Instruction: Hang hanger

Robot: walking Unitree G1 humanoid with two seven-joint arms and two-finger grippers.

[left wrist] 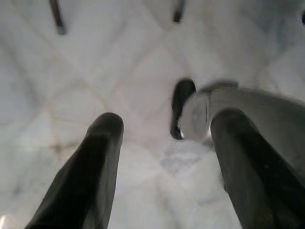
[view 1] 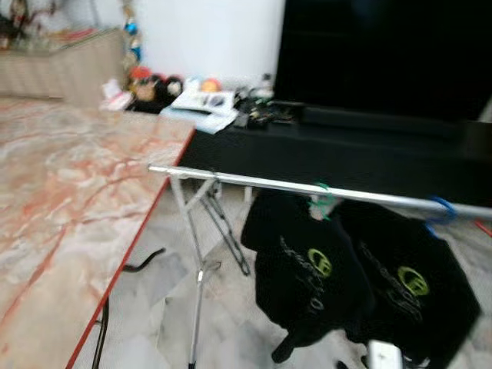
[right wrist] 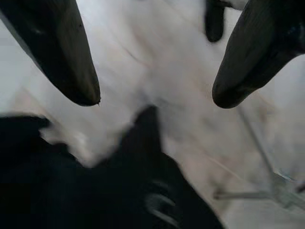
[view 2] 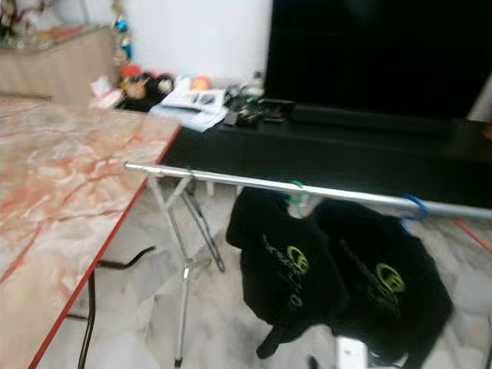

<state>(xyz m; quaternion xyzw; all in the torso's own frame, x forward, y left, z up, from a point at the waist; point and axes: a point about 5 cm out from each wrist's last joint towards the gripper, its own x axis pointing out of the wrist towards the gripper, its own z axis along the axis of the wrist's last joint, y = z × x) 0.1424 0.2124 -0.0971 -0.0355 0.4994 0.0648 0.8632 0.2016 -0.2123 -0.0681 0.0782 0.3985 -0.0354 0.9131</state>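
so going left to right: there's a big marble table with a red edge taking up the whole left side, and a dark bent metal leg standing on the tiled floor just past its edge. then comes the folding leg of the drying rack, holding up a long silver rail that runs off to the right in front of a low black tv cabinet. two black t-shirts are already on that rail, one on a green hanger and, further right, one on a blue hanger, the shirts just beside each other and overlapping a bit. left gripper points down at the bare floor with its fingers spread and nothing between them. right gripper is spread too, empty, hovering above one black shirt. handling wise, i'd guess a hanger like these is light and stiff but the shirt on it is floppy and will swing, so i'd take hold near the neck under the hook, not by the cloth. the hook is thin, so it could twist in the pinch. most open rail is the stretch between the rack's end and the green hanger. the table edge is close on that side, so not much elbow room there.
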